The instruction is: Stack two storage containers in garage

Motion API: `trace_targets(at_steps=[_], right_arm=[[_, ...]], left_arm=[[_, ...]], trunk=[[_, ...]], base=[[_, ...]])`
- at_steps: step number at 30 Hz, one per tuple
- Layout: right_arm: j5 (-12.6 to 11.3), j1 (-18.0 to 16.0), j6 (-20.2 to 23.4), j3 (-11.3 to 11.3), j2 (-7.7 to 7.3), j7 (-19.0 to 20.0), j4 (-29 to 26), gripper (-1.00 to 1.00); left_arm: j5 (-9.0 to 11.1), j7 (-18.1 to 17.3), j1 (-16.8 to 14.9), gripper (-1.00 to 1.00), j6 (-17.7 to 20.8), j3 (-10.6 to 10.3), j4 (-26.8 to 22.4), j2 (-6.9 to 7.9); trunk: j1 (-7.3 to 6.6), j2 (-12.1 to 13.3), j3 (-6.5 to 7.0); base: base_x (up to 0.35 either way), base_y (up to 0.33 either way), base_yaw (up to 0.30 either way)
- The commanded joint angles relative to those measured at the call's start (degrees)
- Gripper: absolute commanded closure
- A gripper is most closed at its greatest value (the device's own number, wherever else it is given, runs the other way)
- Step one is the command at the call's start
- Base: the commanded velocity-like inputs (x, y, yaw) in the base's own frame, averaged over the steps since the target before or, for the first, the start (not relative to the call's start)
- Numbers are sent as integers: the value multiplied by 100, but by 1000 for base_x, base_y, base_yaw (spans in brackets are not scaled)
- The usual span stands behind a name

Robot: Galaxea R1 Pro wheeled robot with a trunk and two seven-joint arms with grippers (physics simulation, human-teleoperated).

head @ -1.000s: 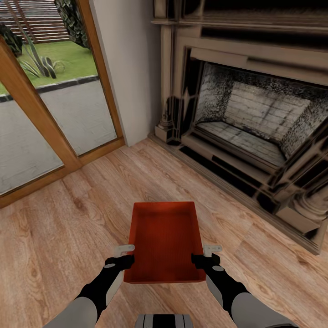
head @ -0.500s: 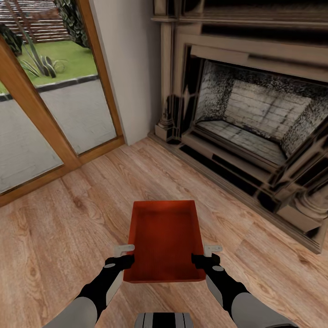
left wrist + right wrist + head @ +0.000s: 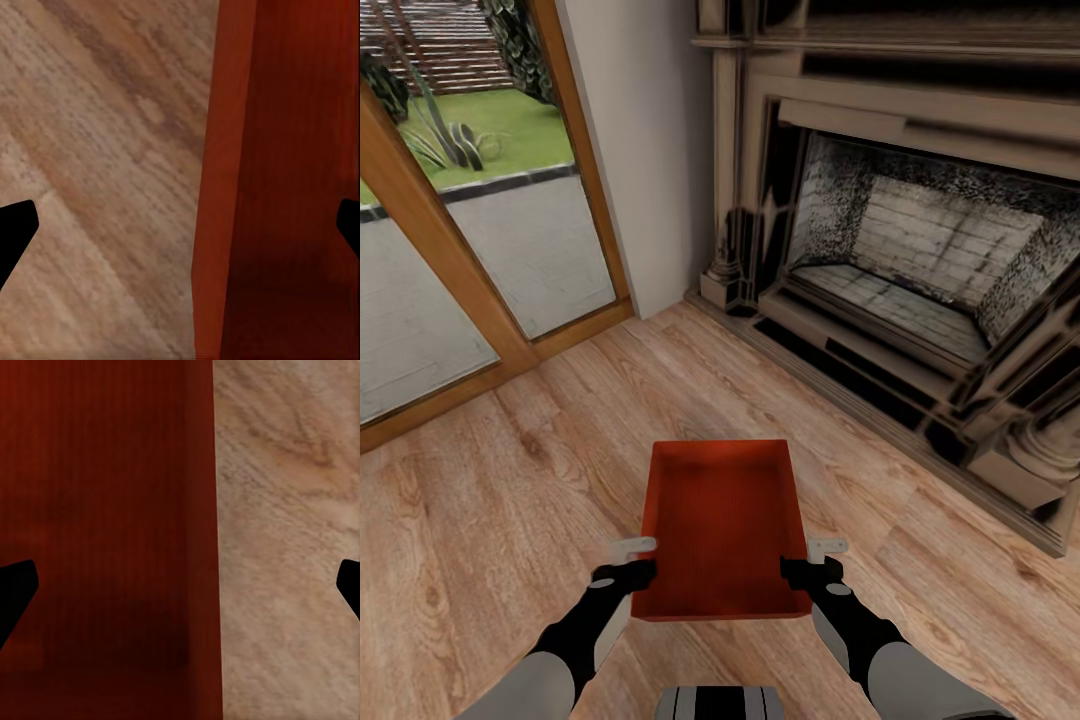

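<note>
Place: living room, on the light wood plank floor [image 3: 480,520], with the fireplace [image 3: 920,260] ahead to the right and the glass doors [image 3: 470,230] to the left.
Bin: one orange-red bin [image 3: 720,525] lies straight in front of the robot, between the two arms; I cannot tell if it rests on the floor or is held just above it.
Long axis: it runs away from the robot, so the two long walls face the arms, one on each side.
Left claw [image 3: 632,557]: at the near part of the left long wall. In the left wrist view the wall [image 3: 221,187] stands between the two dark fingertips [image 3: 13,229], which are well apart, so the claw is spread around the wall and not clenched on it.
Right claw [image 3: 822,557]: the same on the right long wall; its fingertips [image 3: 15,589] stand wide, with the wall [image 3: 201,540] between them.
Nearer arm: neither; both are equally close, at mirror places.
Judgement: the coming move seems to turn on each claw closing across its own wall.
</note>
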Motion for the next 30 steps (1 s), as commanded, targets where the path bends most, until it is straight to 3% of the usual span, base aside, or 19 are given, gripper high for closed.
trace_targets(at_steps=[1, 11, 30], right_arm=[[-25, -3, -14, 48, -2, -38, 5, -100], [-25, -3, -13, 48, -2, -39, 5, -100], [-5, -3, -17, 50, 19, -45, 23, -100]], left_arm=[[43, 7, 0, -100, 29, -2, -10, -20], [36, -14, 0, -100, 29, -2, 11, -98], [27, 52, -8, -100, 3, 24, 19, -68]], trunk=[[-1, -1, -4], [-1, -1, -4], [-1, -1, -4]], base=[[0, 0, 0], [0, 0, 0], [0, 0, 0]])
